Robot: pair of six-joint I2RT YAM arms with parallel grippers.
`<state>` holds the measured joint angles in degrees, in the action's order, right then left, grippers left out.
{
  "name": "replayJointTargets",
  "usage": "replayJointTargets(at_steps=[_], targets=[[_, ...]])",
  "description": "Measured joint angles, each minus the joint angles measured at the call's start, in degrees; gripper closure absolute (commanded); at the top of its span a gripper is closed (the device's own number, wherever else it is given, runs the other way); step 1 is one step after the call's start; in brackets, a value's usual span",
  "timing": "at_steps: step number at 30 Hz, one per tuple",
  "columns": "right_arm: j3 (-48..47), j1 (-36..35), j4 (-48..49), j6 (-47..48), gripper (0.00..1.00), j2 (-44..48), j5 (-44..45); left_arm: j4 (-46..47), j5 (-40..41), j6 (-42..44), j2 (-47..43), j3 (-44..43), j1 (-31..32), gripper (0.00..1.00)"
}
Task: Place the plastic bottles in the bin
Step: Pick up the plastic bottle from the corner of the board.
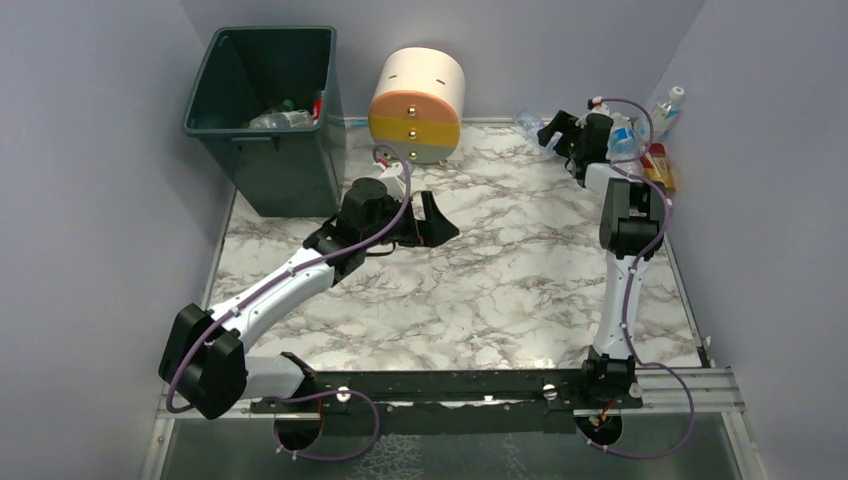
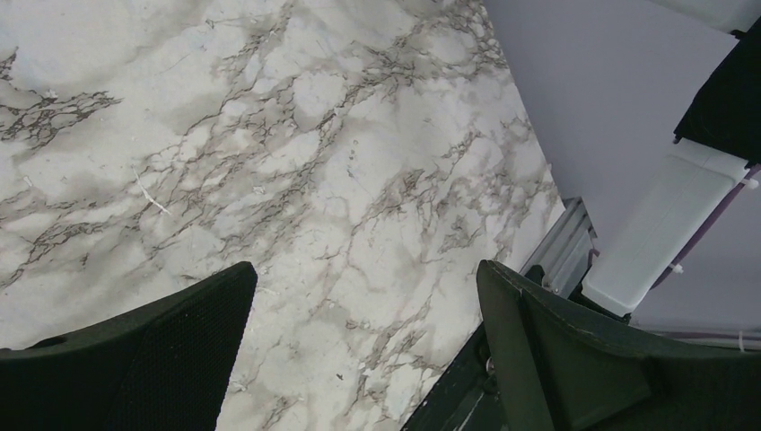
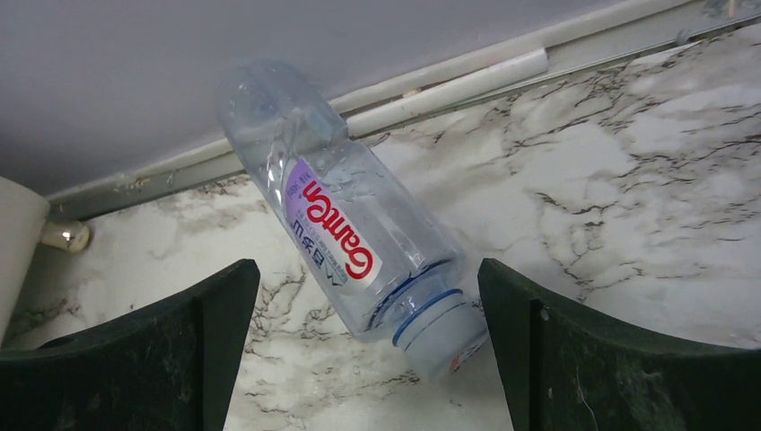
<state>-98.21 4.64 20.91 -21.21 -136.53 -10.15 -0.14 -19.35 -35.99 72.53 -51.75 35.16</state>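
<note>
The dark green bin (image 1: 262,150) stands at the far left with a few bottles (image 1: 284,119) inside. A clear bottle with a red-lettered white label (image 3: 345,229) lies on the marble by the back wall, its pale cap end between my right fingers; it also shows in the top view (image 1: 527,121). My right gripper (image 3: 366,274) (image 1: 553,132) is open around that cap end, not touching it. More bottles (image 1: 664,110) cluster in the far right corner behind the right wrist. My left gripper (image 2: 366,274) (image 1: 440,222) is open and empty above the table's middle.
The round cream, yellow and grey drawer unit (image 1: 418,105) stands at the back between the bin and the right gripper; its edge and foot show in the right wrist view (image 3: 65,235). Grey walls close in the marble table (image 1: 500,280) on three sides.
</note>
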Motion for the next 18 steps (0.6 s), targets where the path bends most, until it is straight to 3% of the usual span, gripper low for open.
replayJointTargets(at_steps=[9,18], targets=[[-4.2,0.1,-0.6,-0.1,0.1,-4.9,-6.2,-0.2,1.0,0.3,2.4,-0.3,1.7,0.01],[-4.1,-1.8,-1.2,1.9,0.33,-4.9,-5.8,-0.2,1.0,0.4,2.7,-0.3,2.4,0.01]])
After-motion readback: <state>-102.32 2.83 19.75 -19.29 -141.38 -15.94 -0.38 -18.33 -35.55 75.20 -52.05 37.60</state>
